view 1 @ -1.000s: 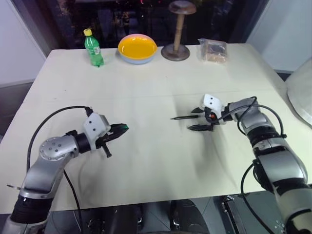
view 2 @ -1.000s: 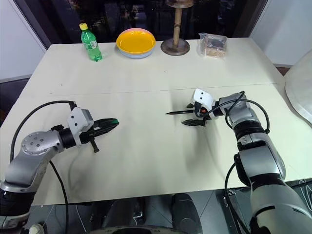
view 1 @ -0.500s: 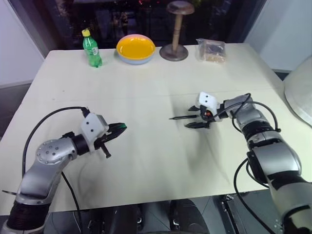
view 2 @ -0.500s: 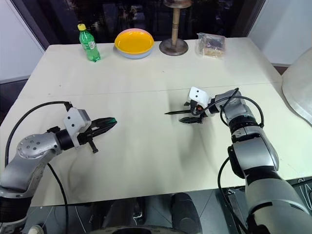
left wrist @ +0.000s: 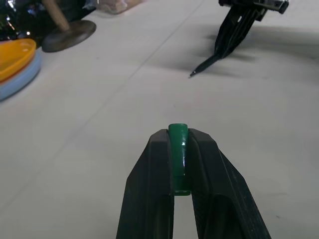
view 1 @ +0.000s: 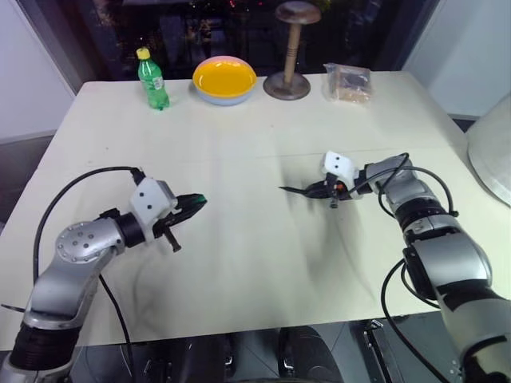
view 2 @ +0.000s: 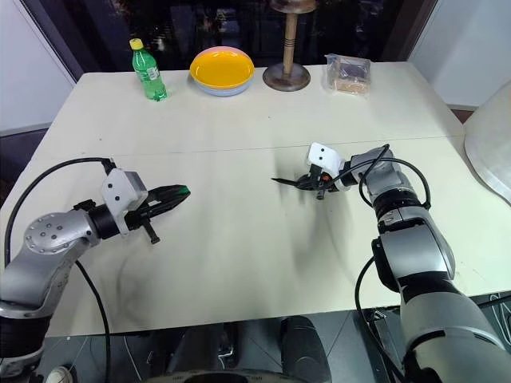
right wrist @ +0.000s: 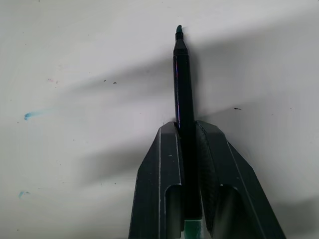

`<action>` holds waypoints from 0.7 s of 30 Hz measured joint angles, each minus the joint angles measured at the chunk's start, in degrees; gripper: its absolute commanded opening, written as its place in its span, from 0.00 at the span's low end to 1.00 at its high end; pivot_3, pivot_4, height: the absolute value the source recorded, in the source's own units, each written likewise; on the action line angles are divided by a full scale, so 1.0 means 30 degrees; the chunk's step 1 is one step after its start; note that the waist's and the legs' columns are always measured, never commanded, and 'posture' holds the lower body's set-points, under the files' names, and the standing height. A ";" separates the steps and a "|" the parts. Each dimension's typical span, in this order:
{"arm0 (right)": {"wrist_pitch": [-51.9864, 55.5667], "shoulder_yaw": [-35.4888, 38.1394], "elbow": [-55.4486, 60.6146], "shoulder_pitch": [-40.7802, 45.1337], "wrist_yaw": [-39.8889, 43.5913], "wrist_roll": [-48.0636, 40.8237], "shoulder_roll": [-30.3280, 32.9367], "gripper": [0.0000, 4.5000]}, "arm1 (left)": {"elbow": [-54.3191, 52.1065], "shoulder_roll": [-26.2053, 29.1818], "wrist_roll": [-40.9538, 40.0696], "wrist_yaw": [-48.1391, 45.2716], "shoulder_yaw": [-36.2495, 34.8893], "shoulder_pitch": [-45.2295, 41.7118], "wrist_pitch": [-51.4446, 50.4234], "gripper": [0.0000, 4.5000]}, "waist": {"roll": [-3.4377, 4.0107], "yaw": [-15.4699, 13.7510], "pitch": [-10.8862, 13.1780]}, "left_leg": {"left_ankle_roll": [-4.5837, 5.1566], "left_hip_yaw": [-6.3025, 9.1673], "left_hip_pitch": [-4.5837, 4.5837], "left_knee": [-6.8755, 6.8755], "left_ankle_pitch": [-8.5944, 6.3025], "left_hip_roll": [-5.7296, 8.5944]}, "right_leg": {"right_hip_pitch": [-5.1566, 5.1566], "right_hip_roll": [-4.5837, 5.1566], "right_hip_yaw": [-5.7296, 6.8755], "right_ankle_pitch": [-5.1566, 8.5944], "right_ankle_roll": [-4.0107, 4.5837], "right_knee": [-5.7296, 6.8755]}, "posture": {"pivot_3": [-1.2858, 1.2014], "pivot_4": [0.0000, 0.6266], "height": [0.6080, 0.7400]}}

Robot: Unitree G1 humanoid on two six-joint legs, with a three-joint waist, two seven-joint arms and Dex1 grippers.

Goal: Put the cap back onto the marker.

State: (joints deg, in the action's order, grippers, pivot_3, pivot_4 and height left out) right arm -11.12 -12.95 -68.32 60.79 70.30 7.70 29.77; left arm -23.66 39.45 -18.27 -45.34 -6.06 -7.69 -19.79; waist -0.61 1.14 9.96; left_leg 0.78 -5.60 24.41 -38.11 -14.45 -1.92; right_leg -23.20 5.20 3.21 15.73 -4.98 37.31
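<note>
Green plastic shows between the tips of the left gripper (left wrist: 178,149): its jaws are clamped on the cap (left wrist: 178,144), held above the pale bench (view 1: 239,152). Well apart to the right, the right gripper (right wrist: 187,134) has its jaws pinched on the marker (right wrist: 182,74), whose pointed tip juts out toward the left gripper, low over the bench.
</note>
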 measured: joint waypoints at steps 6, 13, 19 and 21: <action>-0.0609 -0.0022 0.1564 -0.0802 0.0366 0.0108 0.0338 0.01 | 0.0950 0.0078 0.0027 -0.0433 0.0116 -0.1087 0.0219 0.00 | 0.0003 -0.0041 0.0002 | -0.0001 -0.0005 0.0003 0.0000 0.0001 0.0005 | -0.0003 -0.0001 0.0002 -0.0001 -0.0002 -0.0001 | 0.52 0.24 1.00; 0.0329 0.0048 0.9364 -0.3747 0.1001 -0.0084 0.1999 0.01 | 0.3542 0.0202 0.0363 -0.2266 0.1277 -0.3209 0.1889 0.00 | 0.0046 -0.0070 0.0028 | 0.0001 -0.0024 0.0007 0.0000 0.0000 0.0002 | -0.0017 -0.0038 0.0004 -0.0002 -0.0005 0.0001 | 0.52 0.24 1.00; 0.3233 0.0199 1.7036 -0.5527 0.0595 -0.0498 0.3211 0.01 | 0.7211 -0.0467 0.0558 -0.4422 0.2420 -0.6102 0.4273 0.00 | 0.0047 -0.0136 0.0028 | 0.0026 -0.0034 0.0007 -0.0003 -0.0013 0.0002 | -0.0019 -0.0051 0.0007 -0.0002 -0.0006 0.0002 | 0.52 0.24 1.00; 0.4295 0.0210 1.8957 -0.5972 0.0266 -0.0571 0.3264 0.01 | 0.8609 -0.0804 0.0799 -0.4985 0.2644 -0.6978 0.5318 0.00 | 0.0045 -0.0142 0.0028 | 0.0029 -0.0039 0.0008 -0.0005 -0.0014 0.0002 | -0.0019 -0.0054 0.0008 -0.0002 -0.0007 0.0002 | 0.52 0.24 1.00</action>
State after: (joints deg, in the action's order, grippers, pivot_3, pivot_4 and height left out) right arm 1.76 -12.32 -11.45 42.88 71.10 5.99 39.57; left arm 2.16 37.04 -15.87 -60.30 1.87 -28.63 -3.84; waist -0.48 0.71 10.04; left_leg 0.87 -5.71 24.43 -38.12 -14.49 -1.91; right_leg -23.26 5.04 3.24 15.72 -5.00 37.32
